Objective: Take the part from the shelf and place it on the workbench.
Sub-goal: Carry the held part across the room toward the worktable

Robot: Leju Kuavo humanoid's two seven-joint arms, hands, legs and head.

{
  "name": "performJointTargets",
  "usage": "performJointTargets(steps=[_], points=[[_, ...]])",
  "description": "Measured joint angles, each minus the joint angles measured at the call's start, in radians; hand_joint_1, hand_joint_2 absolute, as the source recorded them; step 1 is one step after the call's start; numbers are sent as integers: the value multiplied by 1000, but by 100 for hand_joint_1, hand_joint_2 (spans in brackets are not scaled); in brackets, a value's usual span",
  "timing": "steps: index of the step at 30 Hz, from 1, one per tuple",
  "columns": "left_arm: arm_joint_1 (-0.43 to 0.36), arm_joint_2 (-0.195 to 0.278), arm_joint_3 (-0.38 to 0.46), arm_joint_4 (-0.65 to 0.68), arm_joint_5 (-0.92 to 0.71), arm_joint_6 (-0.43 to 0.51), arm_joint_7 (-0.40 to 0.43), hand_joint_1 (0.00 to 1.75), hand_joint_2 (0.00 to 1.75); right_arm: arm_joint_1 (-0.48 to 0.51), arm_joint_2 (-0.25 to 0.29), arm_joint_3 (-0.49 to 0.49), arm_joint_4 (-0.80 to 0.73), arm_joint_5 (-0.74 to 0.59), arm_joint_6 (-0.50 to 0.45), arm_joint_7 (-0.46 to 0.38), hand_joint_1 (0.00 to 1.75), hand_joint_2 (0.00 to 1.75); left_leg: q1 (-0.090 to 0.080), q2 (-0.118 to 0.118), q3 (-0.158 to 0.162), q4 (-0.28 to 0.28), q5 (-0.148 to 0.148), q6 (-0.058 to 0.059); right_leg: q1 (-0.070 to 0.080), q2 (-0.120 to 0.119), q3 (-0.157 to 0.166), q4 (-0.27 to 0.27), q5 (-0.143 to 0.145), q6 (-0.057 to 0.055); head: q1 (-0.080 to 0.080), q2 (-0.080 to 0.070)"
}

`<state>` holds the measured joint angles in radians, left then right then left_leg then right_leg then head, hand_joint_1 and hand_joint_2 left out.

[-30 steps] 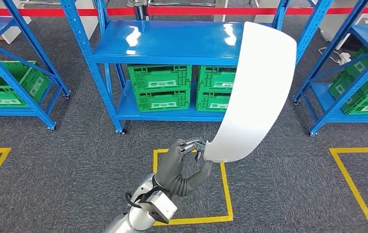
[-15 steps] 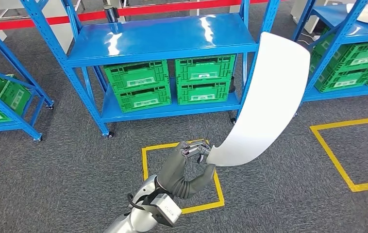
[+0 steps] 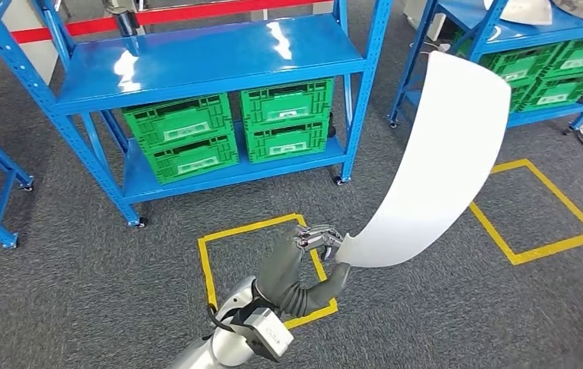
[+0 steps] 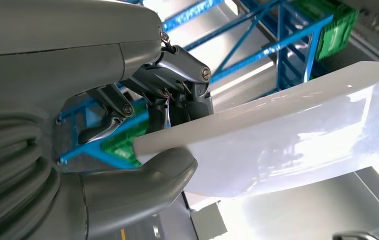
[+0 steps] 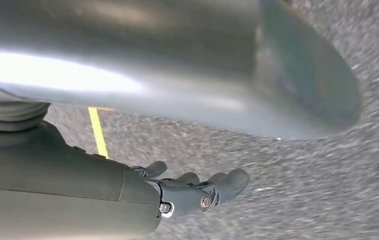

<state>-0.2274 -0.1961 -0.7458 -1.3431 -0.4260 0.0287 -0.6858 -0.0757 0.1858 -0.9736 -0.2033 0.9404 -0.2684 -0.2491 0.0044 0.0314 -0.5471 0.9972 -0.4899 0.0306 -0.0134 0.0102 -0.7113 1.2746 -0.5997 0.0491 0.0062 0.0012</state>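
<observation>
Part (image 3: 434, 161): a long, thin, curved white panel, glossy and unmarked, held in my left hand (image 3: 311, 250) by one narrow end. From that hand its long axis rises toward about 1 o'clock in the head view, bowing as it goes, so nearly all of its length stands free above and beyond the grasp. It is clear of the shelf (image 3: 196, 61) and of the carpet, touching nothing but my hand.

Left hand: pinching the part's lower edge, thick thumb (image 4: 142, 180) under one face and darker fingers (image 4: 187, 95) on the other, as the left wrist view shows. The hold is at the very end, so I judge the free end will swing readily with any turn of my wrist.

Right hand (image 5: 197, 192): hanging over the carpet with nothing in it, fingers loosely curled; I cannot tell from this view how far they are closed. It lies well apart from the part, so the left hand is plainly the nearer.

Surroundings: the blue shelf with green crates (image 3: 231, 127) lies at 11 o'clock, a second blue rack (image 3: 504, 34) at 1 o'clock. No workbench is to be seen; I judge the carrying step is in hand and the placing not yet begun.
</observation>
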Motion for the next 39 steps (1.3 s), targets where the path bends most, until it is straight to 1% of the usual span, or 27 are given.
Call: performJointTargets(steps=[1, 2, 4, 6, 8, 9, 11, 13, 14, 15, 16, 17, 18, 20, 22, 24, 26, 28, 29, 30, 31, 32, 33, 35, 36, 37, 39], points=[[0, 0, 0, 3, 1, -1, -1, 175, 175, 2, 0, -1, 0, 0, -4, 6, 0, 0, 0, 13, -1, 2, -1, -1, -2, -4, 0, 0, 11, 2, 0, 0], [0, 0, 0, 6, 2, -2, -2, 175, 175, 3, 0, -2, 0, 1, -9, 11, 0, 0, 0, 25, -2, 5, -4, -2, -3, -11, 21, -38, 37, 4, 0, 0], [-2, 0, 0, 8, 3, 1, -2, 175, 175, 2, 0, -3, 0, 6, -16, 21, 0, 0, -2, 46, -3, 16, -11, -11, -2, -52, 91, -166, 92, 3, 1, 0], [-3, 1, 0, 9, 4, 10, 1, 175, 175, -2, 2, -3, 0, 15, -13, 29, 0, 0, -7, 62, -4, 25, -20, -22, 2, -79, 130, -244, 112, -12, 0, 0], [-3, 2, 1, 10, 3, 24, 5, 175, 175, -2, 2, -3, 0, 28, -3, 33, 0, 0, -9, 79, -1, 24, -22, -32, 5, -65, 128, -252, 112, -31, -3, 0], [-3, 2, 1, 10, 2, 29, 6, 175, 175, -1, 3, -3, 0, 33, 2, 33, 0, 0, -8, 78, 1, 26, -25, -39, 5, -56, 126, -253, 114, -38, -5, 0], [-2, 3, 1, 9, 0, 36, 7, 175, 175, 0, 3, -3, 0, 37, 11, 29, 0, 0, -3, 39, -15, 68, -55, -51, 1, -37, 125, -256, 119, -50, -7, 0], [2, 7, 1, 8, -1, 38, 9, 175, 175, -4, 4, -3, 0, 38, 19, 20, 0, 0, -1, -11, -65, 182, -118, -58, -1, -15, 122, -257, 122, -57, -11, 0], [5, 11, 1, 9, -2, 38, 10, 175, 175, -6, 4, -3, 0, 39, 20, 16, 0, 0, -1, -20, -95, 246, -144, -58, 0, -3, 121, -256, 123, -59, -12, 0], [9, 13, 1, 9, -2, 38, 12, 175, 175, -7, 4, -3, 0, 41, 20, 14, 0, 0, -2, -24, -116, 287, -153, -57, 1, 11, 121, -256, 123, -60, -12, 0], [11, 14, 1, 9, -2, 37, 14, 175, 175, -6, 4, -3, 0, 43, 19, 12, 0, 0, -2, -27, -122, 295, -143, -54, 1, 26, 121, -256, 123, -60, -13, 0], [13, 15, 1, 9, -2, 36, 15, 175, 175, -6, 4, -3, 0, 45, 18, 12, 0, 0, -2, -30, -110, 265, -115, -49, 2, 41, 122, -255, 124, -59, -13, 0], [13, 15, 1, 9, -2, 35, 16, 175, 175, -6, 4, -3, 0, 46, 17, 11, 0, 0, -2, -41, -84, 205, -76, -43, 2, 55, 123, -255, 124, -58, -13, 0], [12, 14, 1, 9, -2, 33, 16, 175, 175, -9, 4, -2, 0, 48, 17, 11, 0, 0, -1, -84, -31, 81, -24, -31, 2, 81, 122, -253, 125, -53, -13, 0], [13, 14, 1, 9, -1, 33, 16, 175, 175, -10, 5, -2, 0, 48, 17, 10, 0, 0, -4, -108, -12, 32, -16, -27, -1, 103, 115, -253, 129, -40, -13, 0], [12, 12, 1, 8, 0, 29, 16, 175, 175, -9, 5, -1, 0, 48, 17, 8, 0, 0, -4, -90, -9, 24, -12, -20, -6, 116, 109, -255, 132, -26, -14, 0], [11, 5, 1, 8, 6, 17, 15, 175, 175, -7, 4, -1, 0, 46, 15, 2, 0, 0, 0, -66, -3, 13, -5, -9, -3, 80, 92, -223, 112, -16, -9, 0], [10, 1, 1, 10, 14, 3, 12, 175, 175, -11, 3, -1, 0, 43, 14, -3, 0, 0, 2, -36, -2, 8, -4, -2, 0, 24, 38, -117, 55, -9, -3, 0], [10, 0, 0, 13, 17, -2, 11, 175, 175, -12, 2, -1, 0, 40, 13, -3, 0, 0, 2, -20, -2, 9, -5, 0, -1, 10, 5, -52, 28, -5, -2, 0], [10, 0, -1, 16, 19, -7, 10, 175, 175, -12, 1, -2, 0, 36, 12, -3, 0, 0, 2, -5, -2, 9, -6, 1, -3, 4, -20, -4, 14, -1, -2, 0], [10, -1, -3, 20, 21, -9, 9, 175, 175, -10, 0, -2, 0, 31, 10, -3, 0, 0, 2, 9, -2, 10, -8, 0, -5, -1, -28, 12, 17, 2, -2, 0], [9, -3, -5, 23, 23, -11, 7, 175, 175, -9, -1, -2, 0, 27, 8, -2, 0, 0, 2, 22, -2, 12, -10, -1, -8, -7, -16, -12, 38, 4, -2, 0], [9, -5, -6, 26, 25, -12, 4, 175, 175, -8, -2, -2, 0, 23, 5, -1, 0, 0, 3, 35, -1, 15, -13, -4, -9, -19, 14, -68, 69, 6, -2, 0], [6, -8, -7, 28, 29, -14, 0, 175, 175, -9, -4, -2, 0, 16, 3, 3, 0, 0, -1, 57, 0, 25, -23, -14, -8, -69, 81, -195, 116, 1, -1, 0], [4, -8, -8, 29, 30, -15, -3, 175, 175, -10, -4, -3, 0, 13, 3, 6, 0, 0, -4, 66, 1, 29, -28, -20, -6, -86, 100, -232, 126, -4, -2, 0], [3, -9, -8, 31, 31, -15, -5, 175, 175, -10, -3, -4, 0, 10, 3, 10, 0, 0, -6, 74, 2, 31, -31, -25, -3, -92, 106, -245, 126, -11, -4, 0], [-1, -10, -11, 34, 32, -15, -10, 175, 175, -7, -2, -6, 0, 5, 3, 18, 0, 0, -7, 91, 8, 29, -35, -37, -1, -69, 103, -246, 129, -25, -6, 0]])
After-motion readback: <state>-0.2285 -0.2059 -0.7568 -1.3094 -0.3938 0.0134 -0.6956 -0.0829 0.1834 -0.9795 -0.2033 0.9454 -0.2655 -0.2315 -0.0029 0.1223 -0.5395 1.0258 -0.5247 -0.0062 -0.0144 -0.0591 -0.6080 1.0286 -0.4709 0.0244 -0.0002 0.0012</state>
